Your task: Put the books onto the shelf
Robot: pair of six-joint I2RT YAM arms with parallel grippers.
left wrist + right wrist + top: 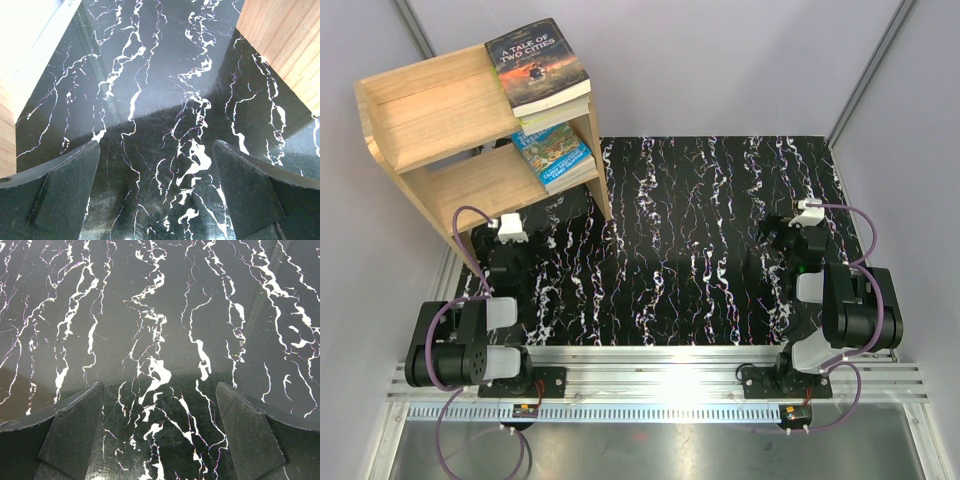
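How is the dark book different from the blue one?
A Tale of Two Cities is dark brown; the blue cartoon book is bright. A Tale of Two Cities lies on the upper tier of the shelf, the blue cartoon book on the lower. Both lie flat.

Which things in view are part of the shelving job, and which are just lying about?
Part of the job:
- wooden shelf
- "A Tale of Two Cities" book, lying flat on the upper tier
- another book under it, only its edge showing
- blue cartoon book on the lower tier

Just there:
- black marbled mat
- metal rail at the arm bases
- purple cables
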